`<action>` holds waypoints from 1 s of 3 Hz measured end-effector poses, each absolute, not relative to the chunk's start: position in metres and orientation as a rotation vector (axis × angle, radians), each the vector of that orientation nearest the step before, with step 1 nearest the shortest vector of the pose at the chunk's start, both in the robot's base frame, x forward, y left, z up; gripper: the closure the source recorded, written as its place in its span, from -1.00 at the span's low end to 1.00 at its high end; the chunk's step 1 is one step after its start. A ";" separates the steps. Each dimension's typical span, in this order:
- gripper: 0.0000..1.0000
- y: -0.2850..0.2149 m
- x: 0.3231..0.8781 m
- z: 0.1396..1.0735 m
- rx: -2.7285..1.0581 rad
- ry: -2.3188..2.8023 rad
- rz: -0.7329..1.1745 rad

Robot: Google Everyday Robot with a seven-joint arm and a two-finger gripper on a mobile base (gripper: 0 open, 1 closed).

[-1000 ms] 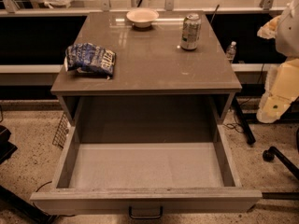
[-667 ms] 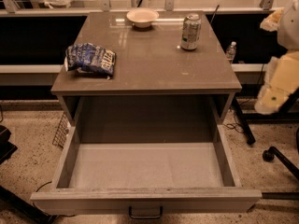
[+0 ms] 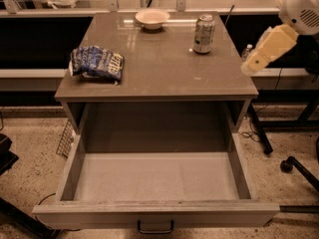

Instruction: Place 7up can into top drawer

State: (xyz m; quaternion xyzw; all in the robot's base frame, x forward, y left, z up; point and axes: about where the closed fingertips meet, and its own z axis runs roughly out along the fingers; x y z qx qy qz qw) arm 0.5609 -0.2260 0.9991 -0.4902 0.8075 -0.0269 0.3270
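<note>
The 7up can (image 3: 204,33) stands upright on the back right of the grey cabinet top (image 3: 159,68). It is silvery-green with a pale label. The top drawer (image 3: 157,176) is pulled wide open below, with a grey inside and a small dark handle (image 3: 155,227) on its front panel. My gripper (image 3: 249,66) comes in from the upper right on a white and cream arm. It hangs off the cabinet's right edge, to the right of the can and a little nearer, apart from it.
A blue-and-white chip bag (image 3: 95,62) lies on the left of the top. A white bowl (image 3: 152,18) sits at the back middle. A chair base and caster (image 3: 291,166) stand on the floor at the right. A counter rail runs behind.
My arm and gripper have moved back and left toward the cabinet's right edge. The can, the bag, the bowl and the drawer have not moved.
</note>
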 end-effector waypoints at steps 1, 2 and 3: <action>-1.00 -0.226 0.610 1.010 -1.105 2.031 -0.032; -1.00 -0.222 0.646 1.018 -0.983 1.933 0.001; -1.00 -0.215 0.664 1.018 -0.864 1.849 0.056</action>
